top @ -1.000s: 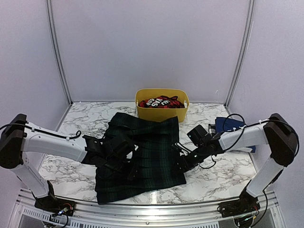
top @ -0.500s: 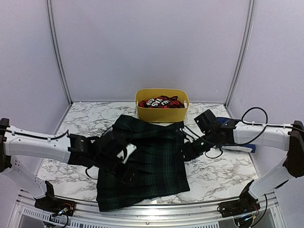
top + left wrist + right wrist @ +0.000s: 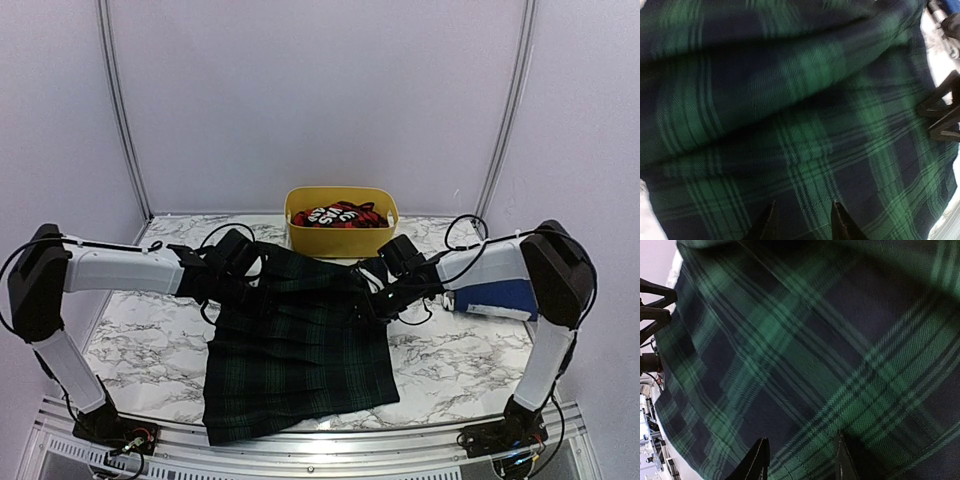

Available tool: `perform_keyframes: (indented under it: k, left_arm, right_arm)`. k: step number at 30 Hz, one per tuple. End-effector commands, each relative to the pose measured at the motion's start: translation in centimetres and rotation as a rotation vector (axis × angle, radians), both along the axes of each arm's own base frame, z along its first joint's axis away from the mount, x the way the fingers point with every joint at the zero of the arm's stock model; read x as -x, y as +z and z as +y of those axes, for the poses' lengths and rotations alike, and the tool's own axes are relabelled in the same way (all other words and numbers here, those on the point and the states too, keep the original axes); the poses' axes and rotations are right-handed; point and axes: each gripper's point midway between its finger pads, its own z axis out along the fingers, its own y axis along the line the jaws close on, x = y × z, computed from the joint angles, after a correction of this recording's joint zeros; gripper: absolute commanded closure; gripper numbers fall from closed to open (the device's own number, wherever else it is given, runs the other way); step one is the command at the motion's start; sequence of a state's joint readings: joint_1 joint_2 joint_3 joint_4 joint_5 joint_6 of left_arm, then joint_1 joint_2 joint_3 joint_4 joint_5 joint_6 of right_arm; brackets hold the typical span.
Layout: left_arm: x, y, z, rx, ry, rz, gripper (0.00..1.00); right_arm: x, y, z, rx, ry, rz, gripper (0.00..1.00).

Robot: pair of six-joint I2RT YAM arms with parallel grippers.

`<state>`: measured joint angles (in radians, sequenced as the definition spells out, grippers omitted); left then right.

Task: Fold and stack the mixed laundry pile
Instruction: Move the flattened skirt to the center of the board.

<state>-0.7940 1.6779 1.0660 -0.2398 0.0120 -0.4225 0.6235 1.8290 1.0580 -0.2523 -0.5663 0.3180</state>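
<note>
— Where is the laundry found?

— The dark green-navy tartan garment [image 3: 300,350] is spread flat on the marble table [image 3: 140,340], with its near hem close to the front edge and its far edge just before the yellow tub [image 3: 340,241]. A red-and-black checked garment [image 3: 345,214] with white patches is seen heaped inside that tub. A plain navy blue garment [image 3: 497,297] is laid at the right side of the table, partly hidden by the right arm.

— And how are the claws set?

— The left gripper [image 3: 804,204] is held over the far left part of the tartan, the right gripper [image 3: 801,440] over the far right part. On each, the two fingers are seen apart, and flat plaid cloth is visible through the gap; nothing is seen pinched between them.

— Is the cloth touched?

— That cannot be told for certain: only the fingertips are caught at the bottom of each wrist view.
</note>
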Motion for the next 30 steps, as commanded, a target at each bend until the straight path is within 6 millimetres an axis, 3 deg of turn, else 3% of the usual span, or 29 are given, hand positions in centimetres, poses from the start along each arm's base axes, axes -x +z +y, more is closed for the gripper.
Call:
perform_keyframes:
  k: [1,4,10,13,16,19,22,25,30]
  left_arm:
    - [3.0,-4.0,0.8,-0.051,-0.043,0.106,0.67]
    - [5.1,-5.1,1.1,-0.066,-0.061,0.135,0.72]
    - [11.8,-6.3,0.6,-0.096,-0.161,0.225,0.77]
    - [13.3,-4.3,-0.1,-0.032,-0.206,0.225,0.77]
    - [11.4,1.6,-1.4,0.102,-0.216,0.068,0.69]
    - [7.7,5.1,-1.4,0.147,-0.158,-0.034,0.64]
    - [4.6,5.1,-2.0,0.11,-0.142,-0.059,0.64]
    - [1.0,5.1,-2.4,0.056,-0.094,-0.105,0.59]
    - [-3.9,4.0,-1.6,-0.11,-0.101,-0.15,0.45]
  right_arm:
    - [1.6,-1.7,0.1,0.005,0.028,0.024,0.6]
    - [3.5,-2.6,-0.4,0.021,0.054,0.061,0.61]
    - [10.1,-2.3,-1.2,0.028,0.151,0.184,0.62]
    - [12.0,-1.0,-1.9,0.036,0.2,0.206,0.62]
    - [11.2,2.7,-1.1,-0.039,0.246,0.127,0.6]
    - [6.7,7.2,-0.5,-0.085,0.169,-0.081,0.58]
    - [2.3,8.8,-1.0,-0.107,0.07,-0.157,0.59]
    - [-0.6,8.6,-1.8,-0.044,0.023,-0.193,0.6]
    - [-4.1,8.8,-5.3,0.111,-0.079,-0.295,0.46]
